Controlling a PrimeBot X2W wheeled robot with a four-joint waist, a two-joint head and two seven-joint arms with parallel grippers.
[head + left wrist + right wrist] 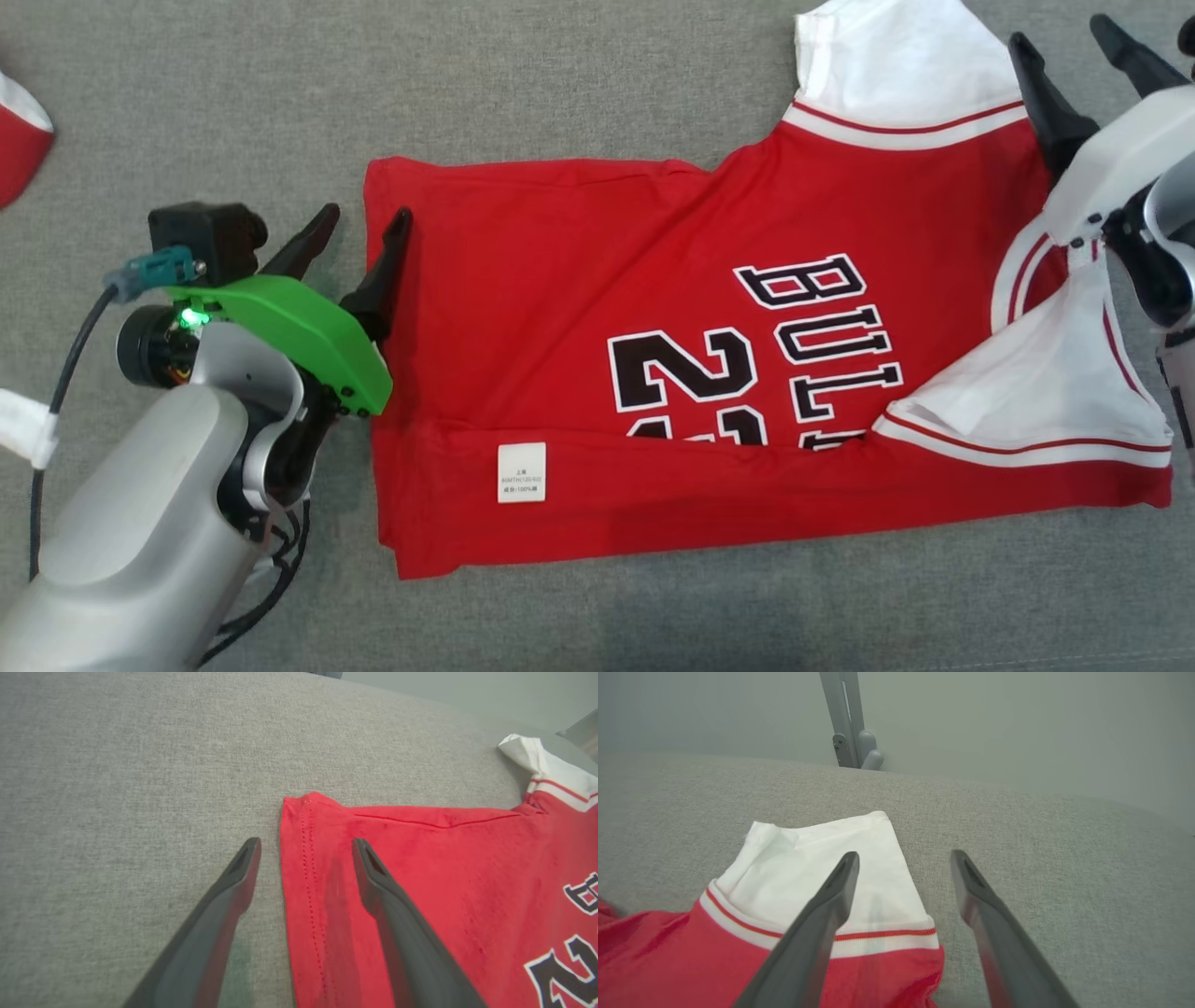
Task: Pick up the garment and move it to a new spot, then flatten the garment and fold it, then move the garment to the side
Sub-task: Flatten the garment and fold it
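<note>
A red jersey [653, 308] with white sleeves and black "BULLS" lettering lies spread on the grey surface, its near long edge folded over, showing a white care label [521, 472]. My left gripper [366, 218] is open, straddling the hem's far corner [299, 807]: one finger on the cloth, the other on bare surface. My right gripper [1062, 34] is open at the far white sleeve [831, 858], one finger over the sleeve [896, 65], the other beside it. Nothing is held in either.
Grey fabric surface [597, 84] stretches all around the jersey. Another red and white cloth piece [19, 140] pokes in at the left edge. A grey post with a bracket [847, 723] stands beyond the surface's far edge. My left arm's cable [56, 392] hangs near the wrist.
</note>
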